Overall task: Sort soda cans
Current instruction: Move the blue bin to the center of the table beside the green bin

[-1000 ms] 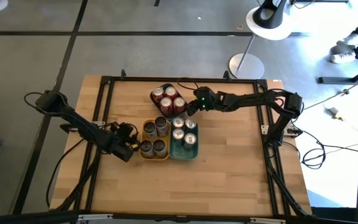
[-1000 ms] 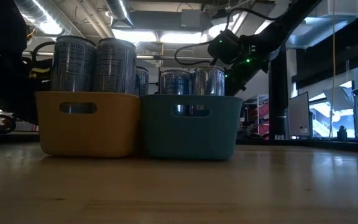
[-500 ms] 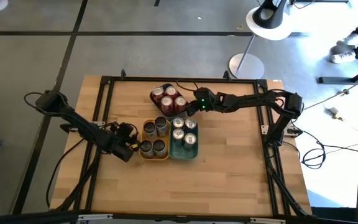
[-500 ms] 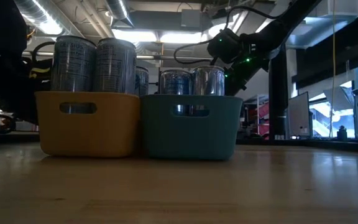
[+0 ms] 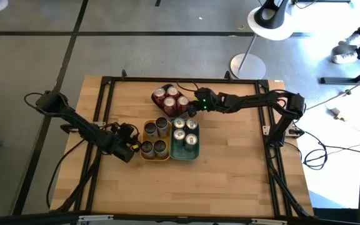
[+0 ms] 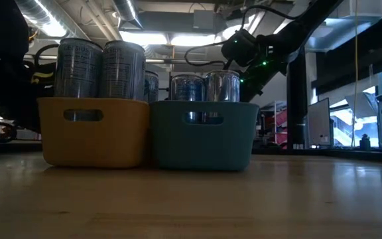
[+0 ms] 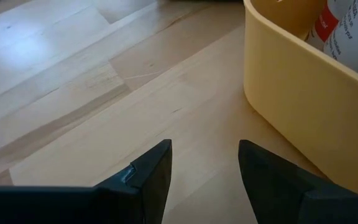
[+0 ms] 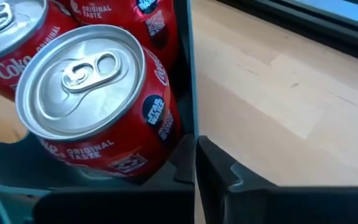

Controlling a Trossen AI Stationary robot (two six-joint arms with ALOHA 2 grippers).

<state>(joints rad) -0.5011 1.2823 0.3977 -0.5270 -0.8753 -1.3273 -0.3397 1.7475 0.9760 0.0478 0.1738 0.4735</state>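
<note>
i've got the right gripper [image 5: 189, 107] sitting at the near-right edge of the dark tray [image 5: 157, 107] at the back of the table [image 5: 230, 169], its fingers [image 8: 229, 177] closed on its thin rim, right beside a red can [image 8: 98, 102] but not gripping it as far as i can see. four red cans [image 5: 170, 99] stand upright in that dark tray. in front of it the yellow tray [image 5: 155, 156] holds four grey-topped cans [image 5: 155, 139], and the teal tray [image 5: 184, 155] touching its right side holds four silver cans [image 5: 185, 132]; all upright. from the low view the yellow tray [image 6: 93, 133] and teal tray [image 6: 203, 135] sit side by side with can tops sticking above the rims, the right arm coming in above and behind the teal one. the left gripper [image 5: 132, 148] is low over the table just left of the yellow tray, fingers [image 7: 151, 174] about halfway apart and empty, bare wood between them, the yellow tray wall [image 7: 297, 93] just beside the tips. no loose cans on the table that i can see. beyond the table there's a white lamp base [image 5: 247, 65] on the floor and a person's shoe [image 5: 344, 55] at the far right corner.
</note>
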